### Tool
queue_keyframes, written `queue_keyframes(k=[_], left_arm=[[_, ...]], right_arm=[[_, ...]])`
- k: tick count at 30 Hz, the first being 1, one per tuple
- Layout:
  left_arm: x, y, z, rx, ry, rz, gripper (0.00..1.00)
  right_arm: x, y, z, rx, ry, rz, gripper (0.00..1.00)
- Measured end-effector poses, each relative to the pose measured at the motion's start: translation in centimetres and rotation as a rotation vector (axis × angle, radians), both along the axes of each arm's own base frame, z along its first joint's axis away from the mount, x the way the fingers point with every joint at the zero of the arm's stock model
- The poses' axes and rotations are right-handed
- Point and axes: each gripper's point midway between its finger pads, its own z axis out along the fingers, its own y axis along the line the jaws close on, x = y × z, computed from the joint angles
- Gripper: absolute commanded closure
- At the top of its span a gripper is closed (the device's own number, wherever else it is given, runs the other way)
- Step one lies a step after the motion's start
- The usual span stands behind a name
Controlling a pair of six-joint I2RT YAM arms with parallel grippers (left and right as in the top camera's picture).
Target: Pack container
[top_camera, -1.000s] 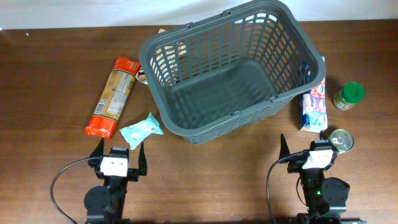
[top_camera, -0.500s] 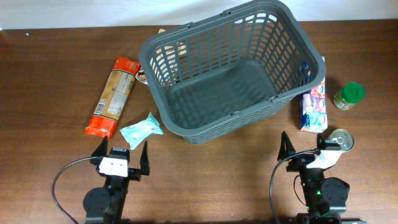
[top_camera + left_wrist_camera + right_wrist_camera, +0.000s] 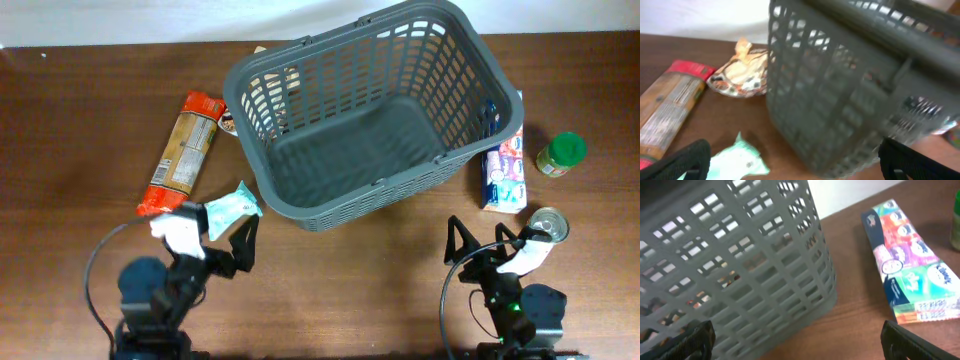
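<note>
Reach step. My left gripper (image 3: 222,228), spread and empty, faces the basket just ahead; next: close both grippers on its sides. Right gripper (image 3: 490,240) spread too.

1. A long red-and-tan packet (image 3: 181,153) lies on the wooden table (image 3: 60,130), left.
2. A small teal pouch (image 3: 228,207) sits near its lower end.
3. Right: colourful tissue pack (image 3: 504,170), green-lidded jar (image 3: 561,154), tin can (image 3: 549,224).
</note>
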Motion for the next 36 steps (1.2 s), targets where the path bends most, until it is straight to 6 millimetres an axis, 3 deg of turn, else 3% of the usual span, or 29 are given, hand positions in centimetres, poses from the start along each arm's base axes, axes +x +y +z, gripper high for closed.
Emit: queue_keyframes(k=[2,6,10,15,24,26,36], left_arm=[[0.5,-0.3,1.1,-0.007,0.041,-0.015,0.01],[2.0,-0.6,5.5,-0.011,0.047,-0.036,0.01],[1.9,-0.7,9.1,0.013,0.061,-0.046,0.01],[1.3,-0.1,10.6,0.061,0.151,-0.025,0.01],[1.4,-0.2,12.5,0.073,0.359,-0.046,0.01],[2.0,-0.7,13.3,0.056,0.355,-0.078,0.01],[3.0,-3.2,14.9,-0.018,0.297,-0.222,0.01]], right_arm=[[-0.4,0.0,0.4,0.002,0.029,0.0,0.01],[-0.7,0.0,3.0,0.007,0.055,-0.002,0.01],[-1.1,0.0,4.3,0.014,0.171,-0.003,0.01],[-1.1,0.0,5.1,0.013,0.368,0.001,0.01],[0.2,-0.1,12.7,-0.012,0.518,0.014,0.01],[0.7,-0.1,13.5,-0.012,0.516,0.014,0.01],[2.4,0.2,10.5,0.002,0.658,0.041,0.0]])
